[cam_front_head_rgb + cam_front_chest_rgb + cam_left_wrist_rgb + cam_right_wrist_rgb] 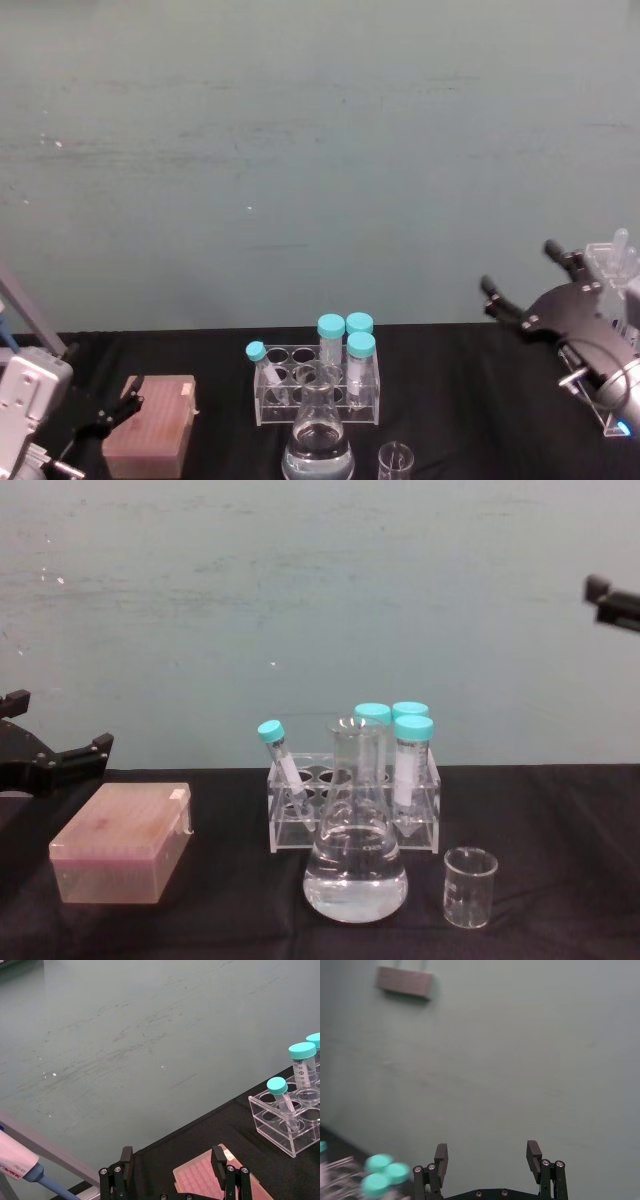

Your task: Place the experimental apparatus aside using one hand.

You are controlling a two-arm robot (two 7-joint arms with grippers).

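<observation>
A clear rack (318,385) with several teal-capped tubes stands mid-table on the black cloth; it also shows as the rack (352,805) from the chest. In front of it are a conical flask (355,865) holding clear liquid and a small empty beaker (470,885). A taller clear rack with long tubes (612,258) sits at the right edge, mostly hidden behind my right arm. My right gripper (520,268) hangs open in the air, above and right of the capped tubes, holding nothing. My left gripper (110,410) rests open at the lower left.
A pink pipette-tip box (125,840) lies left of the rack, just below my left gripper (172,1157). A pipette (20,1165) on a stand is at the far left. A teal wall closes off the back of the table.
</observation>
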